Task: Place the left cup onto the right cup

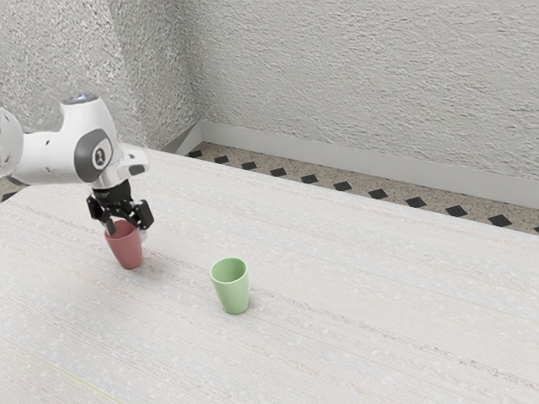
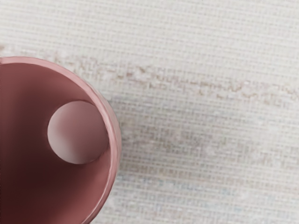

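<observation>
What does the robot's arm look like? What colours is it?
The arm is smooth and white, built from fat, rounded, tube-like pieces. One joint has a round grey cap with a small dark mark on it. At the tip there is a small black end effector.

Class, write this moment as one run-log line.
stage: pickup | gripper at rim of red cup | green cup upright, apart, nothing on it | stacking not done
</observation>
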You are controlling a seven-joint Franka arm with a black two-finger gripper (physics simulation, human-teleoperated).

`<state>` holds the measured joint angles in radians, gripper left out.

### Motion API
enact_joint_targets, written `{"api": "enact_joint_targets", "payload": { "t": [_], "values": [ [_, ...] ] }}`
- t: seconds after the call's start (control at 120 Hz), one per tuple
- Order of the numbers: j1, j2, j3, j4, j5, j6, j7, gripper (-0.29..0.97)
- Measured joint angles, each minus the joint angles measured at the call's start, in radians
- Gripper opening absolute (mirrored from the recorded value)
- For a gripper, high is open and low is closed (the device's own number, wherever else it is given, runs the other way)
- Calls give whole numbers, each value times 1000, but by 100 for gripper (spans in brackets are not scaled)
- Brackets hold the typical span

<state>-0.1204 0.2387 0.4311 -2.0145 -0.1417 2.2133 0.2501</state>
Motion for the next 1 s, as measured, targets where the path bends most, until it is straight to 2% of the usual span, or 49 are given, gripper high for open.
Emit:
{"api": "enact_joint_targets", "payload": {
  "t": [1.0],
  "values": [
    [-4,120,-3,44,-26,93,6,63]
  ]
}}
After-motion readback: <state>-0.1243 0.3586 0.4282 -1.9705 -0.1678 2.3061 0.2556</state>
